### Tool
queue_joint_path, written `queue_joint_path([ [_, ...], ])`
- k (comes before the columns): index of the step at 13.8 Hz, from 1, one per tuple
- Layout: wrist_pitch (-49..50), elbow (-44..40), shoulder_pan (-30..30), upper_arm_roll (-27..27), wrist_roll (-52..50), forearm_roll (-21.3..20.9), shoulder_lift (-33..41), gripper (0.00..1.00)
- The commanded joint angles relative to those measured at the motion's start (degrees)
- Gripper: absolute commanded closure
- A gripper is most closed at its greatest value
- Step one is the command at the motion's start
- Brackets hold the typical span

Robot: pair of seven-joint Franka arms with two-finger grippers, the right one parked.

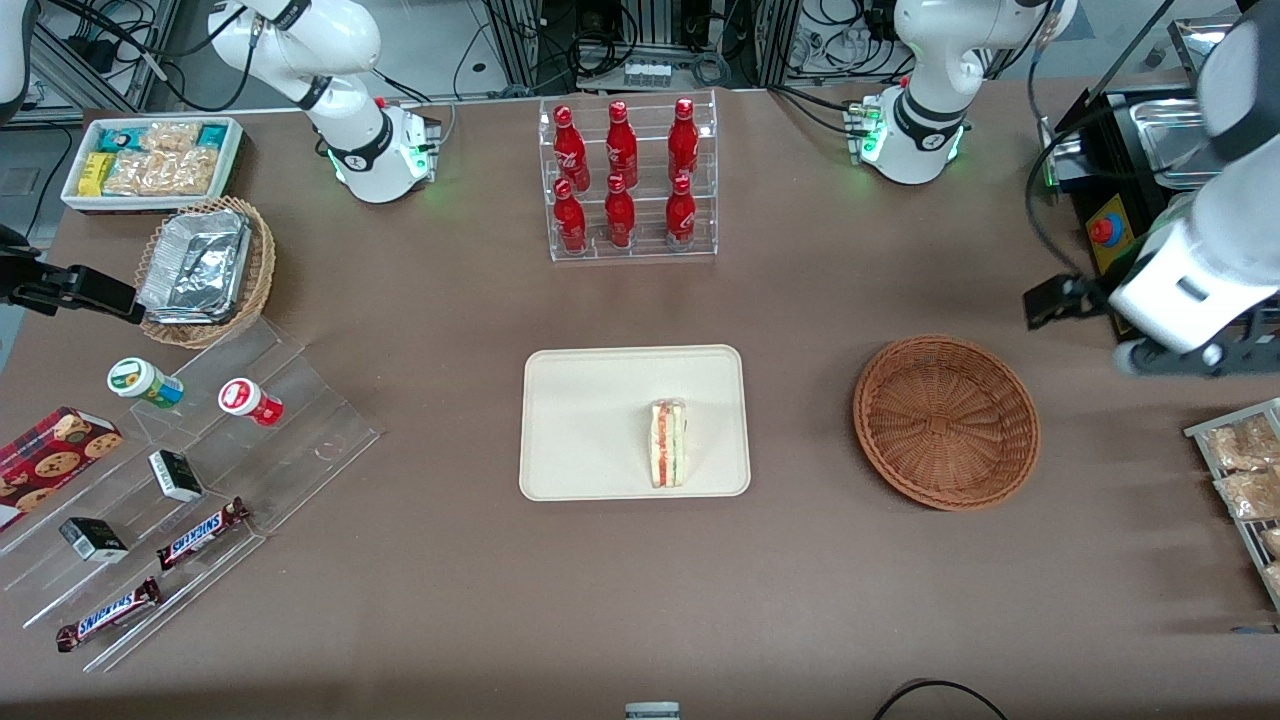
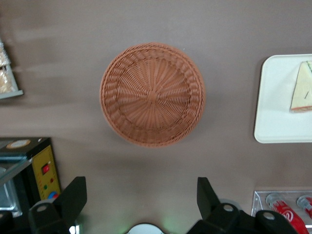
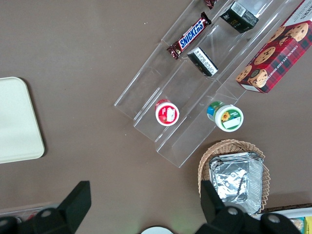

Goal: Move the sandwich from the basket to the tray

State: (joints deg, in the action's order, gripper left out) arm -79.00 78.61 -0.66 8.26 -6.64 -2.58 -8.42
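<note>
Sandwich (image 1: 668, 443) sits on the tray (image 1: 580, 420), near the edge closest to the basket (image 1: 945, 421). Basket holds nothing. Gripper (image 2: 141, 197) hangs high above the table beside the basket, fingers (image 2: 73, 195) spread, holding nothing.

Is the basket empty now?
Empty: the basket shows only bare weave; the sandwich lies on the tray. The open gripper hangs above.

Bare table separates the basket (image 1: 946, 421) from the tray (image 1: 590, 420), where only the sandwich (image 1: 668, 443) stands, while the end effector (image 2: 141, 197), fingers spread, hangs above the table beside the basket.
</note>
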Motion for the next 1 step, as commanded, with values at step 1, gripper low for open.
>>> queue_joint_path([
  [1, 2.0, 1.11, -3.19, 2.8, 0.67, -0.06, 2.01, 0.0],
])
